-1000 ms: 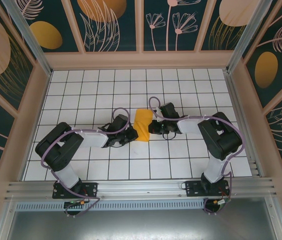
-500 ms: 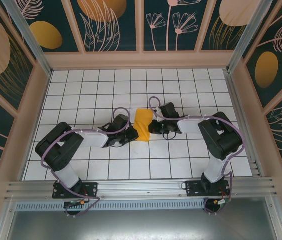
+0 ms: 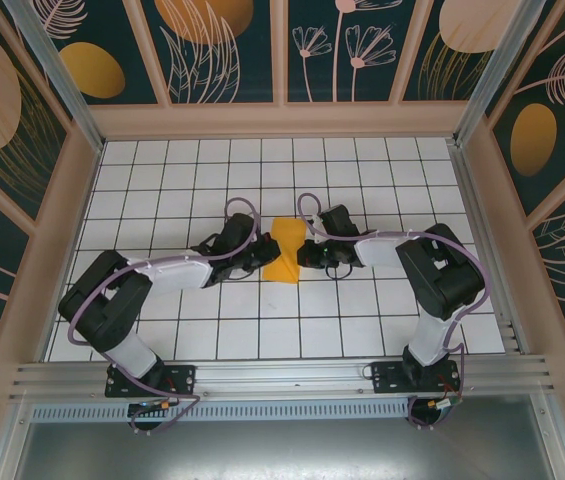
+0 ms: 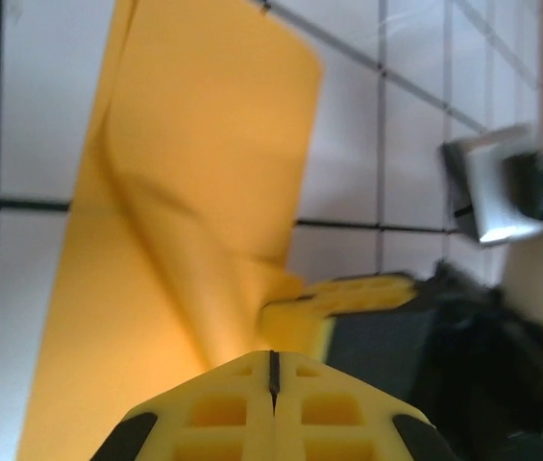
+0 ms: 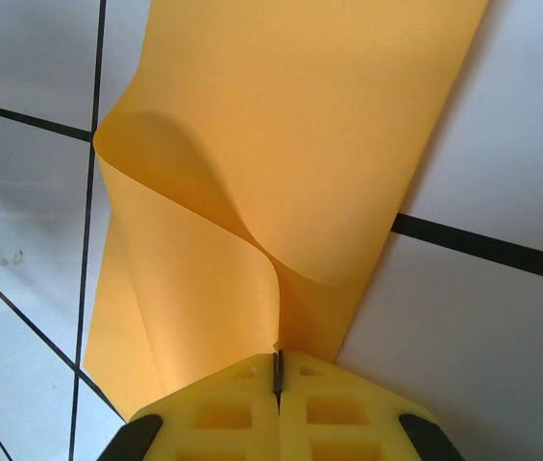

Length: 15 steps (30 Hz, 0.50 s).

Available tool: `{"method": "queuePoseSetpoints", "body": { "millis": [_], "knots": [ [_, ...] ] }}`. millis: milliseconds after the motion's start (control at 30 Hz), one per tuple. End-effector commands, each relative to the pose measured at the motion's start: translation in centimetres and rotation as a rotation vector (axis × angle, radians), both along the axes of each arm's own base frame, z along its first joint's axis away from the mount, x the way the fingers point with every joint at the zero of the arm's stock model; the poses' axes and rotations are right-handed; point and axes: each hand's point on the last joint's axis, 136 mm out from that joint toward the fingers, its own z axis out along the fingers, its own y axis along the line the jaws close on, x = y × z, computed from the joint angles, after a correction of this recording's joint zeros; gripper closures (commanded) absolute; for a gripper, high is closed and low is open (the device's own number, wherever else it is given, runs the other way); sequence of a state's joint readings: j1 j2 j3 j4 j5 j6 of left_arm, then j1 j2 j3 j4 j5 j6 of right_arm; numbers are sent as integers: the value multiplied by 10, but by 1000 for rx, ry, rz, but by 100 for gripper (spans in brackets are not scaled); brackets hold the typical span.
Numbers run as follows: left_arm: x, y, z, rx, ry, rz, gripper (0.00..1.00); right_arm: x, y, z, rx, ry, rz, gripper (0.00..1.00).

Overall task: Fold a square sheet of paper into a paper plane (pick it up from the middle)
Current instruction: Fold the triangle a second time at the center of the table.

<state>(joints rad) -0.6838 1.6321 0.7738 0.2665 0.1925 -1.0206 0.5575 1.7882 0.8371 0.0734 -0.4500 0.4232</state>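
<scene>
Paper (image 3: 284,256) lies lengthwise, near-to-far (waist pinched narrow).

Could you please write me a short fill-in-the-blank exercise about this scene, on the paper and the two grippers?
1. The left gripper is shut above the orange-yellow ___.
2. The right gripper pinches the same sheet with its jaws ___.
3. The table below is covered in white tiles with ___ lines.
Missing words: paper; shut; black.
</scene>
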Motion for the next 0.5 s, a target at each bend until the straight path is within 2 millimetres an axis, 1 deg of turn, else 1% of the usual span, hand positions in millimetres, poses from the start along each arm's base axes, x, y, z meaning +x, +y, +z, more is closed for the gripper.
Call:
{"method": "queuePoseSetpoints", "body": {
  "millis": [0,67,100,200,467],
  "knots": [
    [22,-15,20,-123,-31,6,100,0,-3,-11,-31,16,11,97],
    [28,-20,22,-140,-33,3,100,-1,-4,-12,-31,18,13,97],
    [31,-24,16,-140,-19,-8,100,0,-3,-11,-31,15,13,97],
    [33,-32,10,-155,-4,-30,100,-1,-4,-12,-32,17,14,97],
    [30,-33,-9,-148,40,-31,99,-2,-5,-14,-35,20,13,97]
  ]
}}
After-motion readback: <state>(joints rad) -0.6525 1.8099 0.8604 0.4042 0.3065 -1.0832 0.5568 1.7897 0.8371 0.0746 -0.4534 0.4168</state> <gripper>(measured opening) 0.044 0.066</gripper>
